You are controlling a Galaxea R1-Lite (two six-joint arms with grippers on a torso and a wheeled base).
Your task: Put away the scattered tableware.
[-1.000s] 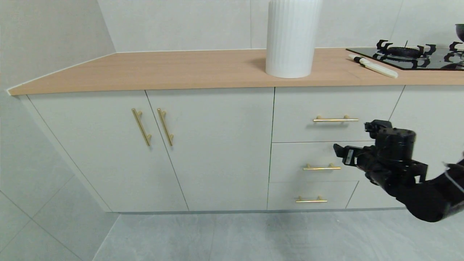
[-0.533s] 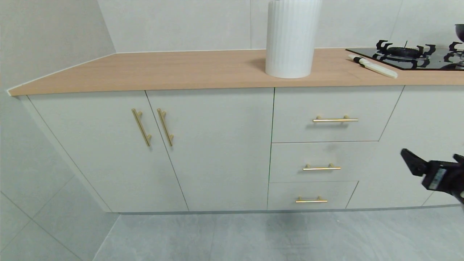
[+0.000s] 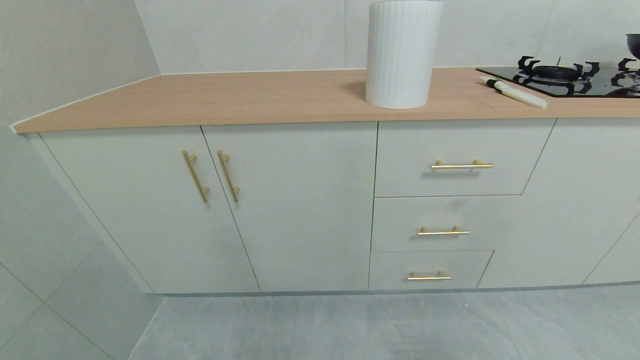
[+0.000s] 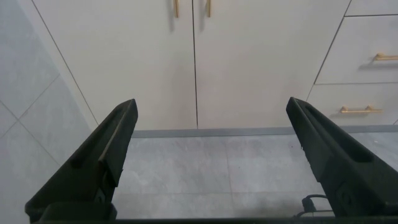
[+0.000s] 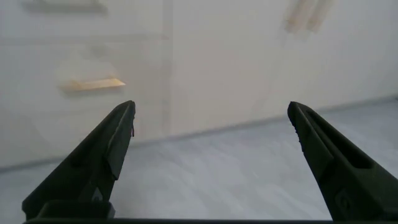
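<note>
A cream knife with a dark band lies on the wooden counter, just beside the black hob. A tall white ribbed container stands upright on the counter to the knife's left. My left gripper is open with nothing between its fingers, low over the grey floor and facing the cabinet doors. My right gripper is open and empty too, low before the cabinet front, with a gold drawer handle ahead of it.
Below the counter are two cabinet doors with gold handles and a stack of three shut drawers to their right. A tiled wall closes the left side. Grey floor lies open before the cabinets.
My right arm, which was in front of the middle drawer, has drawn back to the right and up, out of the head view. The drawers stay shut.
</note>
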